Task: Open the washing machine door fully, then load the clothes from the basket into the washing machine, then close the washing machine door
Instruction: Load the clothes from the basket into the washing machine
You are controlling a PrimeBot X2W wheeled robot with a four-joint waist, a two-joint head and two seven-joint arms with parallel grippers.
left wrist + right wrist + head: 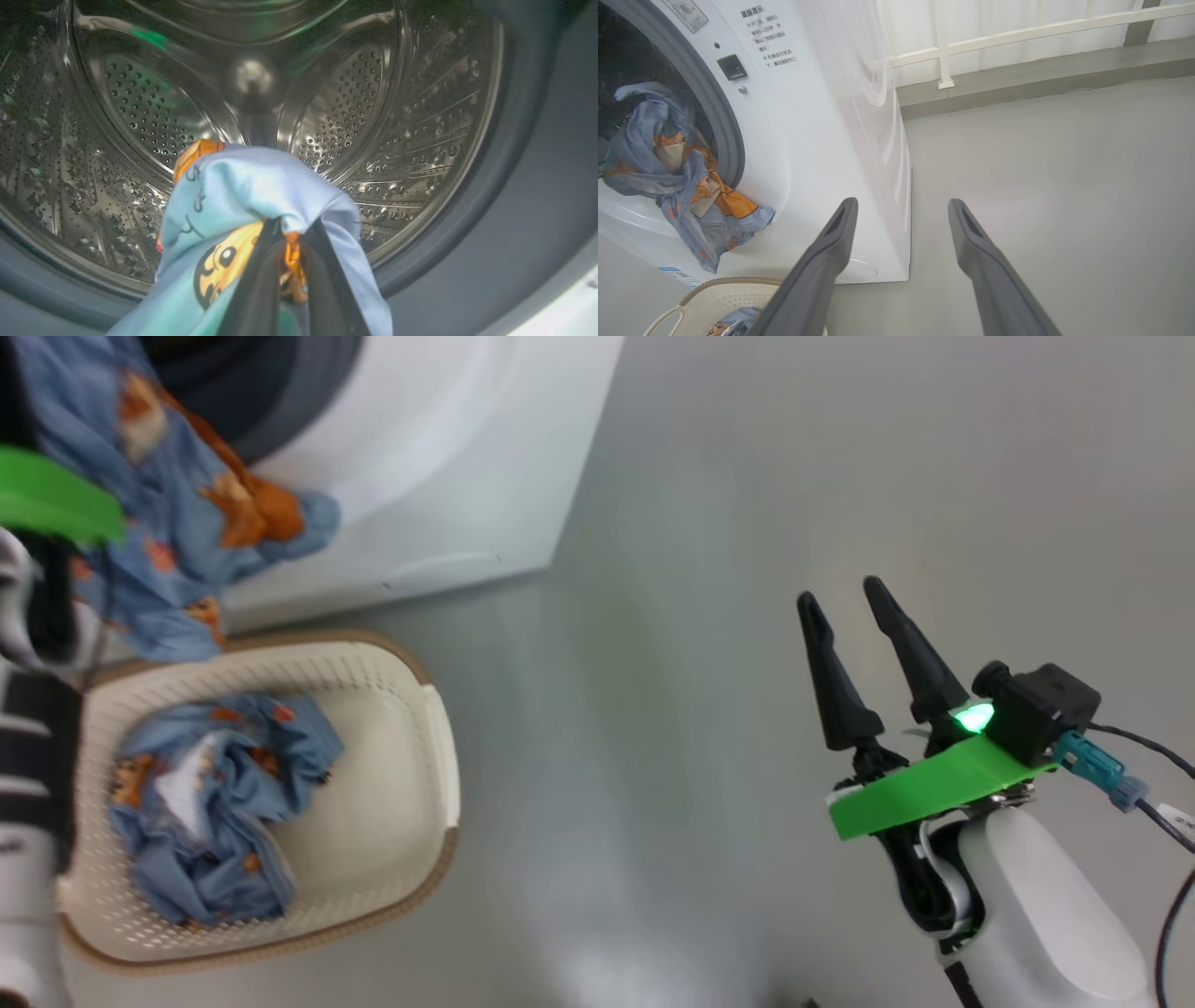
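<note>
Step in hand: loading a garment. The left claw (292, 224) is clenched on a fold of the blue garment (243, 186). It sits at the mouth of the washing machine (808, 140) and points into the steel drum (140, 107).

In the right wrist view, much of the cloth hangs out over the grey seal (733, 140) and down the white front. To do this well, I'd reach deep toward the back of the drum before letting go. That should drag the tail in over the seal rather than let it slide out.

The right claw (840, 595) stands released and holds nothing, well apart over the floor (747, 476).

Drum: bare steel in the part I can see.

Basket (439, 756): crumpled clothes (215, 803) lie in it, toward its left side.
</note>
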